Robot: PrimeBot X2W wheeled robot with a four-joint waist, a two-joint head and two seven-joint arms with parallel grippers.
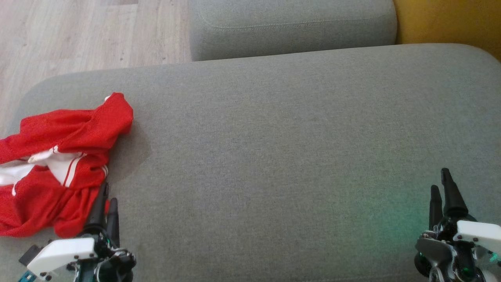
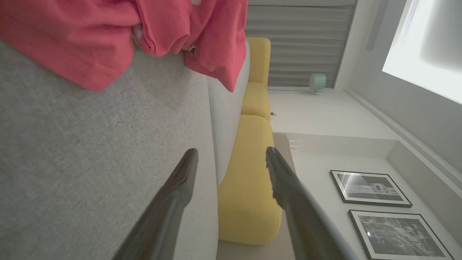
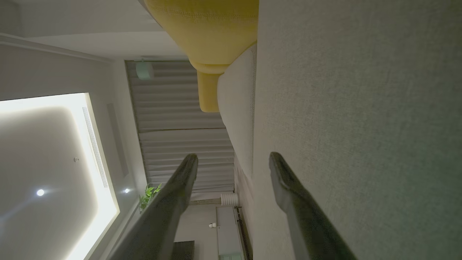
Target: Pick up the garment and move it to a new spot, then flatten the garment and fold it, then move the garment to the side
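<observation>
Grey sofa seat (image 1: 274, 156), garment (image 1: 51, 196) at left edge

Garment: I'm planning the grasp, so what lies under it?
The garment rests crumpled on the grey cushion, near its left end. Whatever might lie beneath its folds is covered and cannot be seen.

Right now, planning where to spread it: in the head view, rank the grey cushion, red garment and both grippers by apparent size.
1. grey cushion
2. red garment
3. left gripper and right gripper: look alike, both partly cut off, so unranked
</observation>
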